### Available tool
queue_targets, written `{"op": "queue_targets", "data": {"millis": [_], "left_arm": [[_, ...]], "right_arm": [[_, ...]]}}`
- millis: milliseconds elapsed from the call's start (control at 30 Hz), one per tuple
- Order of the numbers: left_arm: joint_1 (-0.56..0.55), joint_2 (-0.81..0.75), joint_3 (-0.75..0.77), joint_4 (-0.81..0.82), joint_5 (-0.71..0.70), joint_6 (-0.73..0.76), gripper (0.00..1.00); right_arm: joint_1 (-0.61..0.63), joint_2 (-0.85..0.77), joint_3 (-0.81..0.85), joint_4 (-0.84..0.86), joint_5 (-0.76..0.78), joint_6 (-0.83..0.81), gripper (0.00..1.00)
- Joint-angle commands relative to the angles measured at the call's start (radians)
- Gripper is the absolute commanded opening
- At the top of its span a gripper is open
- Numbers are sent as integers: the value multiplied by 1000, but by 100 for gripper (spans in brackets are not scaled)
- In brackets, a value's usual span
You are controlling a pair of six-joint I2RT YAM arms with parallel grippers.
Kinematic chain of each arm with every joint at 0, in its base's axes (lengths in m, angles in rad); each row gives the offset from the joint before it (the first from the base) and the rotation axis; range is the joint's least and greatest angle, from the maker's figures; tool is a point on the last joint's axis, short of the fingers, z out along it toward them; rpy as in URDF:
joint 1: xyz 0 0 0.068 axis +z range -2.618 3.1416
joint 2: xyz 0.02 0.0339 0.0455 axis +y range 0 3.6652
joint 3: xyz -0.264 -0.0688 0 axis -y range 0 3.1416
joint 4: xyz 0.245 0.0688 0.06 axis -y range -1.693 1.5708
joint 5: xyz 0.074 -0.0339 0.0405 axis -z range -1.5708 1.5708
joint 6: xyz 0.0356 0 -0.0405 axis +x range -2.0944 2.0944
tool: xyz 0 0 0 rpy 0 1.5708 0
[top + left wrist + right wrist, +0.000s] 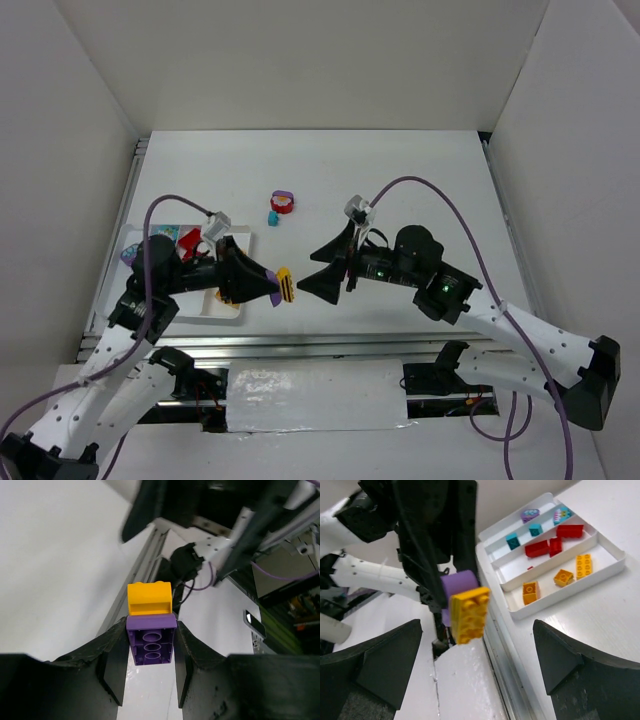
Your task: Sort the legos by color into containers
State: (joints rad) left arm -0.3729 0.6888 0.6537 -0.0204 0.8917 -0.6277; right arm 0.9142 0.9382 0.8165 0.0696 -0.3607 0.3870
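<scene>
My left gripper (272, 285) is shut on a purple lego (151, 640), held by its sides between both fingers. A yellow-orange lego (149, 599) is stuck on its far end. This pair (283, 285) hangs above the table's near edge. My right gripper (306, 271) faces it with the jaws wide open, and the yellow-orange lego (469, 612) sits just ahead of the gap, touching neither finger. The white tray of containers (615, 562) holds purple (530, 515), teal (512, 541), red (537, 548) and orange (584, 565) legos in separate compartments.
A red and purple rounded lego (284, 203) and a small teal lego (272, 216) lie on the table behind the grippers. The tray (240, 238) sits at the left, mostly hidden under my left arm. The metal rail of the near edge (330, 345) runs below both grippers.
</scene>
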Motion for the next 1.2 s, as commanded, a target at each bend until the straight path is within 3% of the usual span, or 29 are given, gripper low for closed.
{"op": "queue_targets", "data": {"millis": [0,167,200,300,467,600,700,800,833,867,900,1000,1133,1167], "left_arm": [[-14,-115,-6,186,145,7,0],[-15,-167,-49,287,156,-55,0],[-15,-163,-46,271,145,-43,0],[-15,-118,-40,241,141,-33,0],[-17,-83,-52,276,151,-61,0],[-17,-89,-57,295,150,-69,0],[-18,-97,-57,281,142,-60,0],[-18,-101,-60,281,138,-60,0],[-18,-100,-60,275,135,-56,0],[-18,-101,-57,270,131,-50,0],[-18,-100,-48,248,125,-34,0],[-17,-117,-5,105,38,47,0],[-15,-143,37,-100,-291,91,0],[-12,-131,46,-137,-433,83,0]], "right_arm": [[-20,-12,-30,111,-191,42,98],[-15,66,-66,382,-467,179,91],[-14,82,-91,497,-484,211,90],[-2,86,-126,617,-488,282,90],[23,93,-108,592,-451,257,89],[52,126,-76,511,-321,207,83],[75,160,-40,431,-213,182,74],[75,185,-46,482,-230,199,51],[75,191,-54,498,-244,202,24],[75,191,-56,512,-241,207,9],[77,188,-59,507,-235,201,3],[74,159,-88,498,-205,164,0],[60,91,-145,457,-84,122,0],[57,87,-149,431,-28,121,0]]}}
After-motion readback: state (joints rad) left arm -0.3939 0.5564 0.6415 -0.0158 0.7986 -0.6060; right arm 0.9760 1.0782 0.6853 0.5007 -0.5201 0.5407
